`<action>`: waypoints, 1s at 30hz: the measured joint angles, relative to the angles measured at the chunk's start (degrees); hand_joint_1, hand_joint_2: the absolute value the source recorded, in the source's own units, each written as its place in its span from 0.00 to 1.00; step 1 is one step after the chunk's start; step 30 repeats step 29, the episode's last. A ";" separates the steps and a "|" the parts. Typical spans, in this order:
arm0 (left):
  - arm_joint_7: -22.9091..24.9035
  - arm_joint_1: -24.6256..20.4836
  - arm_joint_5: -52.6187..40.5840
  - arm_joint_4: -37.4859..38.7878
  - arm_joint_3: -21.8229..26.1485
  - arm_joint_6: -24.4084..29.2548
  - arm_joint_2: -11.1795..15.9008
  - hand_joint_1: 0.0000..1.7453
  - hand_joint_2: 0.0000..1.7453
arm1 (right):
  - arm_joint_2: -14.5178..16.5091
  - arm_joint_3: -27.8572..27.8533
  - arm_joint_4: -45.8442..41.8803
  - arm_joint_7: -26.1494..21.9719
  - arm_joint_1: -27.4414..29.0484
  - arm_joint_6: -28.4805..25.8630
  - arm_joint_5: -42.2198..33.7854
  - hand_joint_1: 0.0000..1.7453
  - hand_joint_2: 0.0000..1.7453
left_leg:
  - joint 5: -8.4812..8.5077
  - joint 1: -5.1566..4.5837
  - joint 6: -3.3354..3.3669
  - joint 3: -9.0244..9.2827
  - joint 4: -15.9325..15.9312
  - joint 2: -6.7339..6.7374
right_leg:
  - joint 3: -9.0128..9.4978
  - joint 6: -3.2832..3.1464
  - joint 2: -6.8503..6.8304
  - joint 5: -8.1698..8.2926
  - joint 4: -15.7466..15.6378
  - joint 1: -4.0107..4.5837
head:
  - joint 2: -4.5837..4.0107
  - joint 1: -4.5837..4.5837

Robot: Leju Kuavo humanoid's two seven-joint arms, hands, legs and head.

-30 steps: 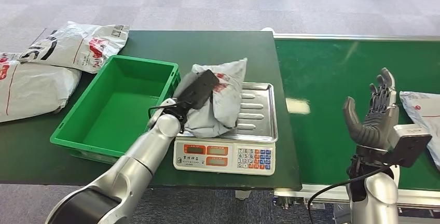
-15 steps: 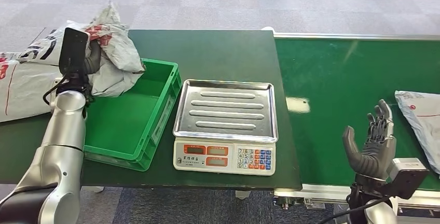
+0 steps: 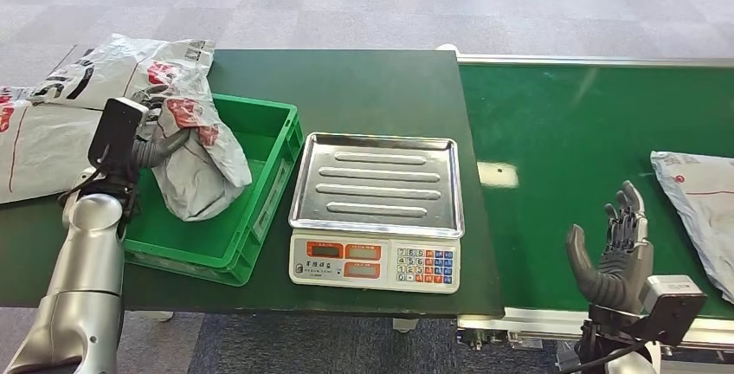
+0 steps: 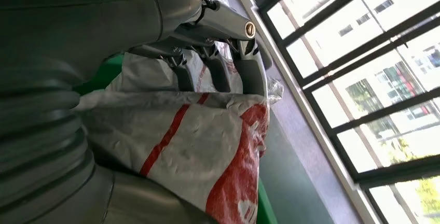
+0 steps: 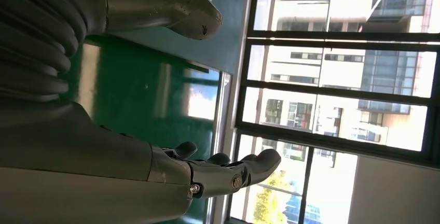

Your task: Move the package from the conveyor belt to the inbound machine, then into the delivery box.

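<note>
A crumpled grey plastic mailing package with red printing (image 3: 197,153) was found gripped in the left hand (image 3: 143,145), over the middle and far-left part of the green plastic delivery box (image 3: 260,209). In the head view the package was seen to hang with its long axis tilted, the upper end near the hand and the lower end pointing down and toward the scale, inside the box; whether it touched the box floor could not be told. In the left wrist view the dark fingers (image 4: 218,71) were seen hooked over the top of the package (image 4: 197,141), with a red stripe running along its face, a detail hidden in the head view.

The steel-topped electronic scale with a keypad (image 3: 377,209) was observed standing just beside the box on the dark green table (image 3: 363,88), its tray bare. Two further grey mailing bags (image 3: 52,123) lay on the table beyond the box.

The right hand (image 3: 613,248) was recorded upright over the near edge of the green conveyor belt (image 3: 563,132), fingers apart and holding nothing; the right wrist view confirmed the thumb (image 5: 171,11) and fingers spread, with windows behind. Another grey mailing bag (image 3: 699,196) lay on the belt near that hand, apart from it.
</note>
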 joint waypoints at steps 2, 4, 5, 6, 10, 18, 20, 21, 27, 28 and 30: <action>-0.32 2.68 0.28 -3.24 0.00 -0.85 -0.24 0.00 1.00 | 0.14 -0.51 -0.32 0.40 0.45 0.32 -0.18 0.00 1.00 | -0.04 0.00 -0.01 0.00 0.00 0.00 | -0.01 0.00 0.01 -0.01 0.00 0.00 | 0.00 -0.01; -1.09 5.00 0.28 -6.34 0.00 0.33 -0.72 0.00 1.00 | 0.33 -0.93 -0.61 0.76 0.92 0.79 -0.25 0.00 1.00 | -0.07 0.00 0.00 0.00 0.00 0.00 | 0.00 0.00 0.02 -0.02 -0.01 -0.01 | 0.00 -0.01; -1.72 6.07 0.33 -7.85 0.01 1.44 -1.05 0.00 1.00 | 0.40 -1.07 -0.71 0.91 1.11 1.02 -0.28 0.00 1.00 | -0.07 0.00 -0.01 0.00 0.00 0.00 | 0.00 0.00 0.02 -0.02 -0.01 -0.01 | 0.00 0.00; -2.46 7.11 0.49 -9.35 0.05 2.76 -1.44 0.00 1.00 | 0.44 -1.15 -0.79 1.06 1.27 1.16 -0.30 0.00 1.00 | -0.08 0.00 -0.01 0.00 0.00 0.00 | 0.01 0.00 0.03 -0.02 -0.02 -0.01 | 0.00 0.00; -5.14 10.97 1.87 -14.23 0.37 6.58 -2.92 0.00 1.00 | 0.46 -1.27 -0.92 1.56 1.68 1.24 -0.39 0.00 1.00 | -0.09 0.00 -0.01 0.01 0.00 0.01 | 0.02 0.01 0.04 -0.02 -0.03 -0.01 | -0.01 0.01; -7.45 15.90 5.19 -19.29 1.04 7.65 -4.97 0.00 1.00 | 0.46 -1.88 -1.00 1.91 1.90 1.22 -0.85 0.00 1.00 | -0.09 0.00 -0.02 0.06 0.00 0.03 | 0.07 0.01 0.05 -0.02 -0.03 0.00 | 0.00 0.00; -8.52 18.74 7.13 -21.18 1.31 7.67 -6.03 0.00 1.00 | 0.46 -2.16 -1.16 2.13 2.31 1.17 -1.03 0.00 1.00 | -0.13 0.00 -0.01 0.08 -0.01 0.06 | 0.08 0.01 0.09 -0.04 -0.03 -0.01 | 0.00 0.00; -9.29 20.46 8.33 -22.22 1.35 7.40 -6.68 0.00 1.00 | 0.46 -2.24 -1.31 2.28 2.61 1.15 -1.09 0.00 1.00 | -0.16 0.00 0.01 0.08 -0.01 0.07 | 0.08 0.01 0.10 -0.06 -0.03 -0.01 | 0.00 0.00; -13.11 27.82 12.91 -26.51 1.38 5.41 -9.88 0.00 1.00 | 0.54 -2.72 -2.03 2.56 3.78 1.45 -1.25 0.00 1.00 | -0.26 -0.01 0.05 0.05 0.00 0.05 | 0.09 0.06 0.06 -0.17 -0.07 -0.02 | 0.00 0.00; -13.94 28.44 13.81 -27.02 1.39 5.02 -10.28 0.00 1.00 | 0.55 -2.78 -2.08 2.56 3.80 1.74 -1.39 0.00 1.00 | -0.26 -0.01 0.05 0.06 0.00 0.04 | 0.11 0.05 0.05 -0.18 -0.07 -0.02 | 0.01 0.01; -14.36 28.70 14.30 -27.27 1.41 4.83 -10.49 0.00 1.00 | 0.56 -2.80 -2.10 2.56 3.80 1.90 -1.47 0.00 1.00 | -0.27 -0.01 0.05 0.06 0.00 0.04 | 0.12 0.05 0.05 -0.18 -0.07 -0.02 | 0.01 0.01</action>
